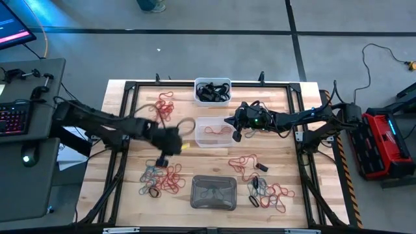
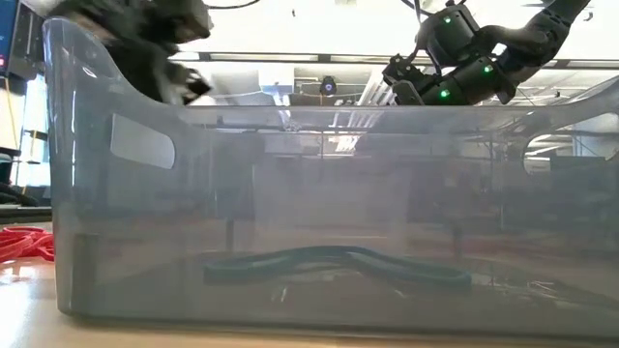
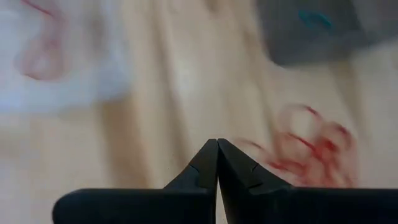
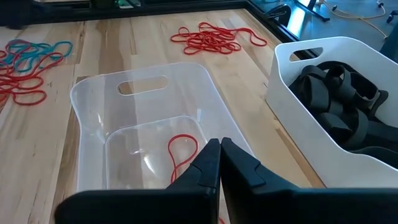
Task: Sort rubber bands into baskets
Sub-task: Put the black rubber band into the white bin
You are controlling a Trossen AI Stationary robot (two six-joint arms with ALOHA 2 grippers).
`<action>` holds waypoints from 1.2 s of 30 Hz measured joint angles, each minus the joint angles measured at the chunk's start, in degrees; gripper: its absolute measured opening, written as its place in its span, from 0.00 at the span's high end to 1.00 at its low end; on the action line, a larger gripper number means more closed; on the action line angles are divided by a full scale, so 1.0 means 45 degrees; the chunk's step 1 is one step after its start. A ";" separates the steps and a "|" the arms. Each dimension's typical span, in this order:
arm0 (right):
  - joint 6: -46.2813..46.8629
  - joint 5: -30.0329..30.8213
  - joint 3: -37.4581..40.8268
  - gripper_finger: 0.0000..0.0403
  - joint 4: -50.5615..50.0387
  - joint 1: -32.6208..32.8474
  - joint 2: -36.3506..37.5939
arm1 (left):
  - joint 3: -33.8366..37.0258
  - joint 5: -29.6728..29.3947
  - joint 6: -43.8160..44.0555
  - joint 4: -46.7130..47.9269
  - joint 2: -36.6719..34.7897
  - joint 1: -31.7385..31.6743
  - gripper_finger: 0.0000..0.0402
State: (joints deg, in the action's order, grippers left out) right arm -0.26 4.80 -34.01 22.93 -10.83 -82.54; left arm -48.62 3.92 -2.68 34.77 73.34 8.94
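Three baskets stand in a row down the table's middle: a white one holding black bands, a clear one holding a red band, and a grey one holding a teal band. My left gripper is shut and empty, above the table left of the clear basket and just beyond a mixed pile of bands. In its wrist view red bands lie nearby. My right gripper is shut, with nothing showing between its fingers, above the clear basket's right end.
Loose bands lie on the wood: a red pile at the far left, red ones right of centre and a mixed pile at the near right. A dark frame borders the table.
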 joint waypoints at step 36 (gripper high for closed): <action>0.0340 -0.0013 -0.0001 1.00 -0.0224 0.0000 0.0000 | -0.0578 0.0451 0.5773 0.0789 0.3915 0.7752 0.77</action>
State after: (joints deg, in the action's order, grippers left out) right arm 1.27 4.74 -34.01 21.92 -10.83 -82.54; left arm -51.22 5.95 23.30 38.32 90.96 43.83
